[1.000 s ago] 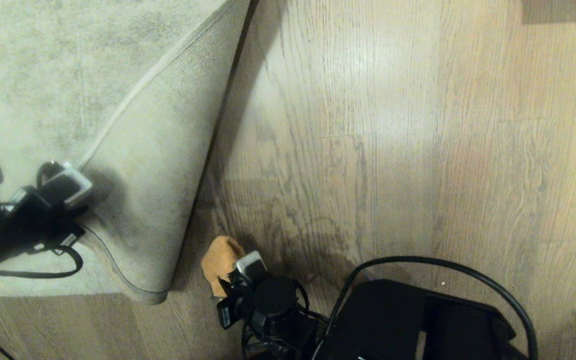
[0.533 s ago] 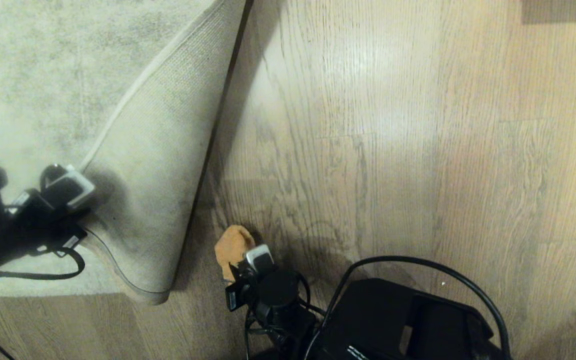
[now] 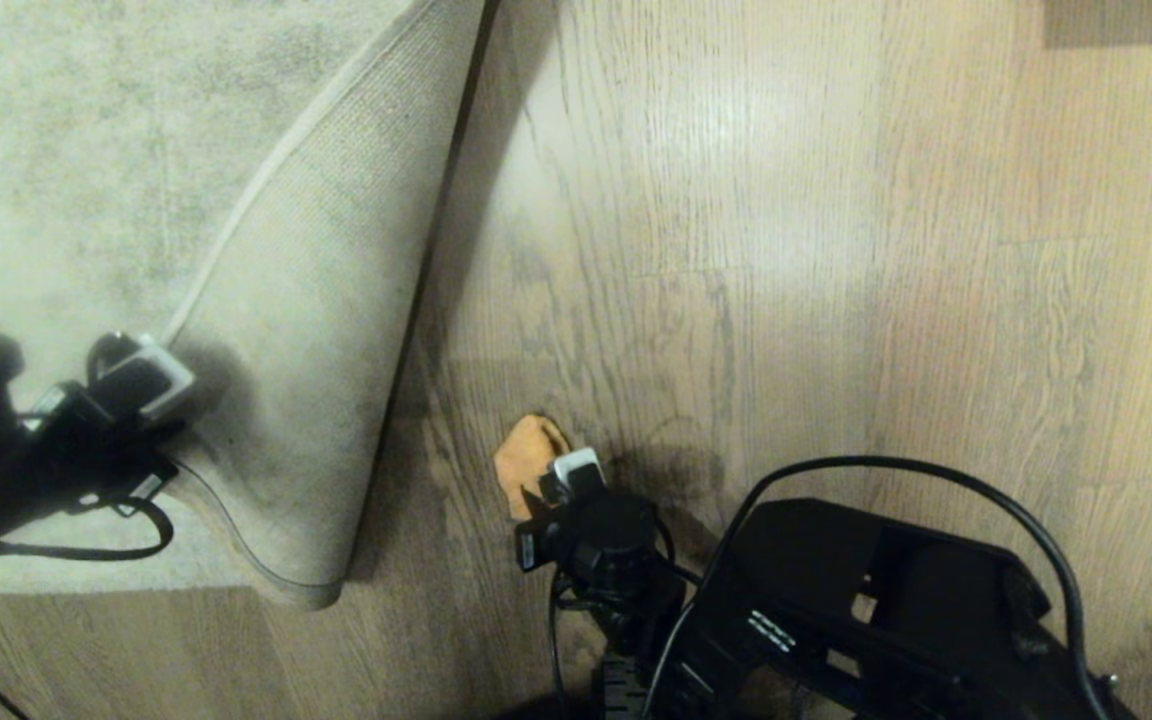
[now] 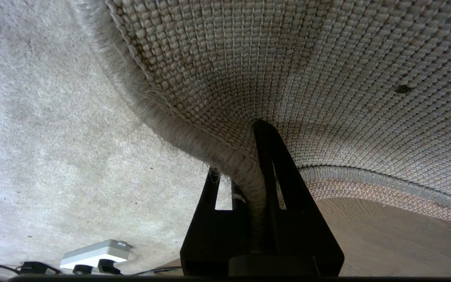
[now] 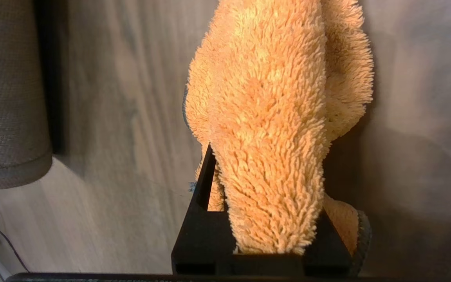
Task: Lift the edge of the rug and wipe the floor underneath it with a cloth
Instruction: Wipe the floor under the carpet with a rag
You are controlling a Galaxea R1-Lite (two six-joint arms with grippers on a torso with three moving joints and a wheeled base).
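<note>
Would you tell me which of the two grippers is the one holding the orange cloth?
The right gripper, low over the floor beside the folded-back rug, is shut on the cloth. The left gripper instead pinches the rug edge.

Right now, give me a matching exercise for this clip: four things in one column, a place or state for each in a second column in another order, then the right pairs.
Things
1. rug edge
2. cloth
3. floor
4. pale woven backing

Places or states
A. bare wood planks beside the folded-back rug
B. clamped in the left gripper
C. turned face up on the folded-over corner
D. bunched in the right gripper, down at the planks

Pairs: 1-B, 2-D, 3-A, 4-C
</note>
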